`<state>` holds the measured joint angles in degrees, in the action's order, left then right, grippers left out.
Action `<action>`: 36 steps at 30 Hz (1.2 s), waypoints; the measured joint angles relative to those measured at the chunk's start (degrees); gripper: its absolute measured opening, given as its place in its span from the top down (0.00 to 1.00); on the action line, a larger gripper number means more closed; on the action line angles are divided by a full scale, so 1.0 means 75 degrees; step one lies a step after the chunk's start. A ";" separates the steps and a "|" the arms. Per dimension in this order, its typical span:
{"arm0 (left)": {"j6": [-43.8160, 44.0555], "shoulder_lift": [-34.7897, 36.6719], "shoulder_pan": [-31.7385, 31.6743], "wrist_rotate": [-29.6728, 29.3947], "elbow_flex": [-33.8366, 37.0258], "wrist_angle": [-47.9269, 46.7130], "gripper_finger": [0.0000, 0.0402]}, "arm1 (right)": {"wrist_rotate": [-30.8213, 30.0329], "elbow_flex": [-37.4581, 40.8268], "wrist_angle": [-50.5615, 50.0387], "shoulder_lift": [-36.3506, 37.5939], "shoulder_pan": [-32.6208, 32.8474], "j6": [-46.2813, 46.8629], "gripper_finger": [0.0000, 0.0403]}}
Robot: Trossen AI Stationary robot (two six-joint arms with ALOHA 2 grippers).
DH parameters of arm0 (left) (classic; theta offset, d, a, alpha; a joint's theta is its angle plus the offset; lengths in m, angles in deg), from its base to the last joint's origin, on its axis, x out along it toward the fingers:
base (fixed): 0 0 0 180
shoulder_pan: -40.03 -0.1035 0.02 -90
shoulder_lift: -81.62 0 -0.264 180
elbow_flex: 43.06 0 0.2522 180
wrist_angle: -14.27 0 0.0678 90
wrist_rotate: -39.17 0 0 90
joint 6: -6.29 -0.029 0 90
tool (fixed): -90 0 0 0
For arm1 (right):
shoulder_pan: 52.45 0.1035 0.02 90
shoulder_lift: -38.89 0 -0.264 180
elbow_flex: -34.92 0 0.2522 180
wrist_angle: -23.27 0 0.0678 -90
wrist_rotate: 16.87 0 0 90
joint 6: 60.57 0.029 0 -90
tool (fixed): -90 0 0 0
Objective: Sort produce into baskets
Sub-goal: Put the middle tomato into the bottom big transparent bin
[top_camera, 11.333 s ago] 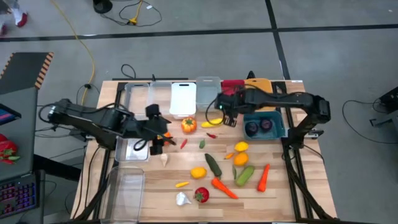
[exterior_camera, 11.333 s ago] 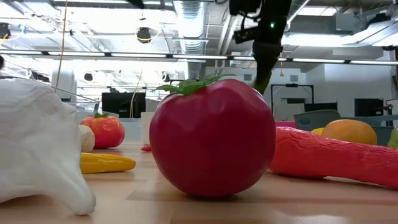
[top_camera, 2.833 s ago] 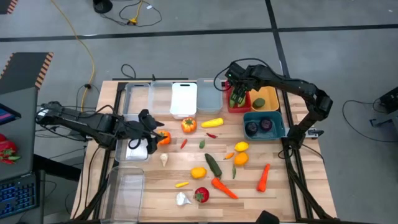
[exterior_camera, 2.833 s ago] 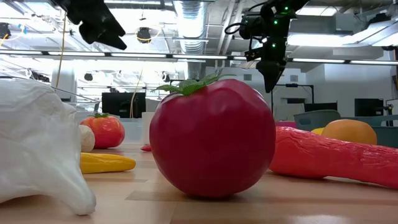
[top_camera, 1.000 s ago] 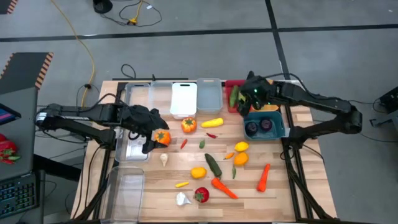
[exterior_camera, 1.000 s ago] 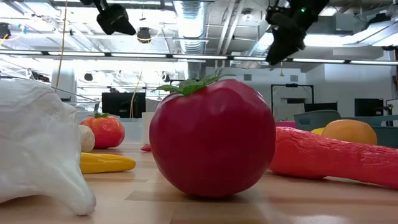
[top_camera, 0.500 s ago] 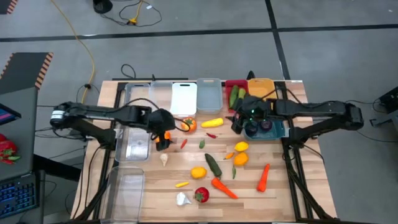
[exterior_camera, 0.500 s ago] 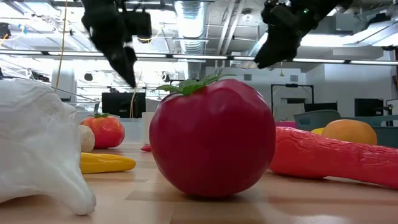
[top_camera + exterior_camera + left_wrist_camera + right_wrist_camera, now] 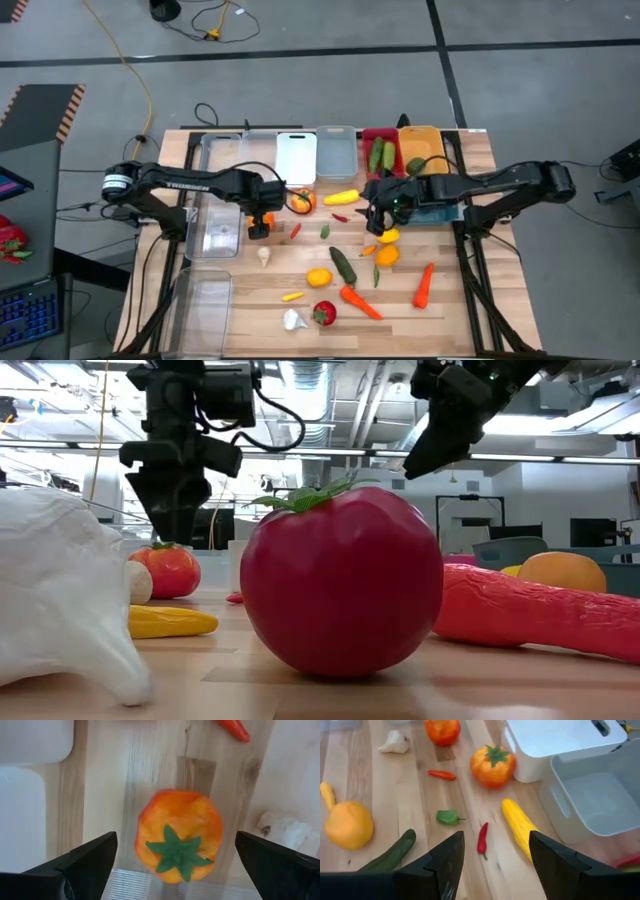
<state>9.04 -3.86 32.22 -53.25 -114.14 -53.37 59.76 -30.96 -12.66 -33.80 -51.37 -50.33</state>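
Left pincer [image 9: 175, 865] gapes wide directly above orange tomato [image 9: 179, 836].

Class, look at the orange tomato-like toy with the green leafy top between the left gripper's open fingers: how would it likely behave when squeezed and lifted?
The orange ribbed tomato toy looks rounded, so it would probably roll if nudged off-centre. Its glossy surface suggests hard plastic: likely stiff, light, and somewhat slippery. The left gripper straddles it with open fingers, so a centred squeeze should probably hold.
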 joint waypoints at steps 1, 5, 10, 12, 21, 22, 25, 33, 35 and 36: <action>0.0000 -0.0011 0.0000 -0.0003 0.0000 -0.0007 0.02 | -0.0003 0.0000 0.0098 -0.0065 0.0048 0.0000 0.38; -0.0006 -0.0010 0.0000 -0.0132 0.0038 0.0092 0.02 | -0.0012 0.0000 0.0506 -0.0358 0.0215 -0.0007 0.38; -0.0006 -0.0010 0.0003 -0.0133 0.0054 0.0108 0.02 | -0.0011 -0.0003 0.0798 -0.0645 0.0419 -0.0015 0.38; -0.0004 -0.0010 0.0000 -0.0135 0.0093 0.0114 0.02 | -0.0012 -0.0003 0.0862 -0.0722 0.0491 -0.0017 0.38; 0.0105 -0.0010 0.0006 -0.0192 0.0323 0.0274 0.02 | -0.0023 -0.0009 0.1092 -0.0698 0.0814 -0.0017 0.38; 0.0076 -0.0009 0.0006 -0.0192 0.0323 0.0311 0.02 | -0.0023 -0.0009 0.1098 -0.0698 0.0828 -0.0015 0.38; 0.0035 -0.0107 0.0015 -0.0198 0.0323 0.0392 0.02 | -0.0023 -0.0009 0.1084 -0.0698 0.0889 -0.0015 0.38; 0.0067 -0.0946 0.0015 -0.0198 0.0324 0.0404 0.02 | -0.0026 -0.0009 0.1066 -0.0695 0.1008 -0.0016 0.38; 0.0087 -0.1068 0.0015 -0.0195 0.0325 0.0397 0.02 | -0.0026 -0.0009 0.1069 -0.0695 0.1006 -0.0016 0.38; 0.0058 -0.1115 0.0015 -0.0195 0.0326 0.0411 0.03 | -0.0026 -0.0009 0.1066 -0.0695 0.1008 -0.0017 0.38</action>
<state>9.47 -12.23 32.33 -54.71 -111.70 -50.28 59.56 -31.02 -4.67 -39.01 -43.81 -50.46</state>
